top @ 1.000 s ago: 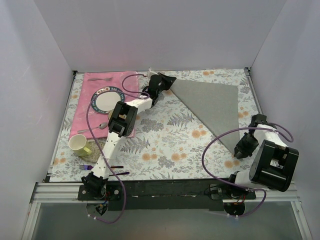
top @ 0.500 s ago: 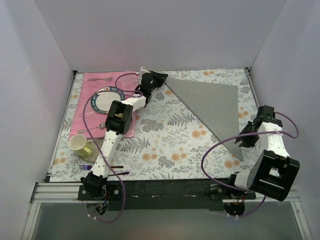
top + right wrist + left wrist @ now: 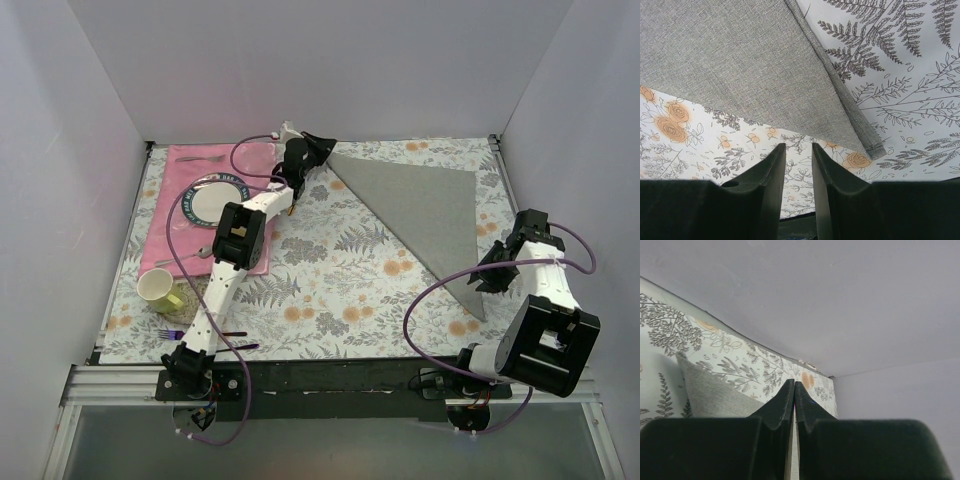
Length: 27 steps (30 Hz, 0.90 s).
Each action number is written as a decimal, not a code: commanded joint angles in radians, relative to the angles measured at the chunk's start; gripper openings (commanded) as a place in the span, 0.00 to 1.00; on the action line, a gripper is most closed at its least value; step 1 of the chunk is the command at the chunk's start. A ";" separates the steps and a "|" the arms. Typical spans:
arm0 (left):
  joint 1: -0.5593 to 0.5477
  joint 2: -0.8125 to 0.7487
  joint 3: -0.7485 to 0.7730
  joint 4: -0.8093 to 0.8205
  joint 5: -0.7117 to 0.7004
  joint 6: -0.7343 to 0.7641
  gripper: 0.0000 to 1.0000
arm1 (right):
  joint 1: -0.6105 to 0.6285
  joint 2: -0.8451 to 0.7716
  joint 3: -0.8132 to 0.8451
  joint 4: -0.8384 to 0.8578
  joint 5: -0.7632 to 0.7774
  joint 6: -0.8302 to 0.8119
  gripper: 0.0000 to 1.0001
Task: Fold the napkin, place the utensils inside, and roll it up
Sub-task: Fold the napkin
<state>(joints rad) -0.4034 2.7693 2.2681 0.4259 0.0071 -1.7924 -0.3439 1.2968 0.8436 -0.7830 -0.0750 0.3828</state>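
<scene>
The grey napkin (image 3: 425, 205) lies flat on the floral cloth, folded into a triangle with its tip towards the near right. My left gripper (image 3: 322, 141) is shut and empty. It hangs raised just beyond the napkin's far left corner, and the left wrist view (image 3: 794, 383) shows the napkin (image 3: 715, 397) below it. My right gripper (image 3: 487, 280) is narrowly open and empty beside the napkin's near tip. In the right wrist view (image 3: 798, 147) it is over bare cloth, with the napkin (image 3: 740, 60) ahead. I see only a bit of the orange-tan utensil, by my left gripper.
A pink placemat (image 3: 170, 215) at the left carries a plate (image 3: 213, 200) and a metal spoon (image 3: 190, 257). A cup (image 3: 155, 287), a purple fork (image 3: 172, 334) and a thin black utensil (image 3: 238, 347) lie near the left front. The walls stand close behind.
My left gripper has lifted off the napkin's far left corner and drawn back towards the far wall. My right gripper has pulled away from the near tip, which now lies uncovered.
</scene>
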 commanded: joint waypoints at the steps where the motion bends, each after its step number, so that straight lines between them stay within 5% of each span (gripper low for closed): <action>1: -0.006 0.027 0.028 -0.032 -0.021 0.070 0.00 | 0.006 -0.021 0.012 0.013 -0.008 0.019 0.36; 21: -0.005 0.078 0.013 -0.135 -0.153 0.071 0.00 | 0.002 0.042 -0.175 0.111 0.181 0.079 0.36; 27: -0.003 0.082 0.022 -0.137 -0.153 0.082 0.00 | -0.038 0.056 -0.192 0.029 0.299 0.168 0.33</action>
<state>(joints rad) -0.4084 2.8597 2.2982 0.3298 -0.1123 -1.7370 -0.3435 1.3369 0.6743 -0.7189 0.1005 0.4808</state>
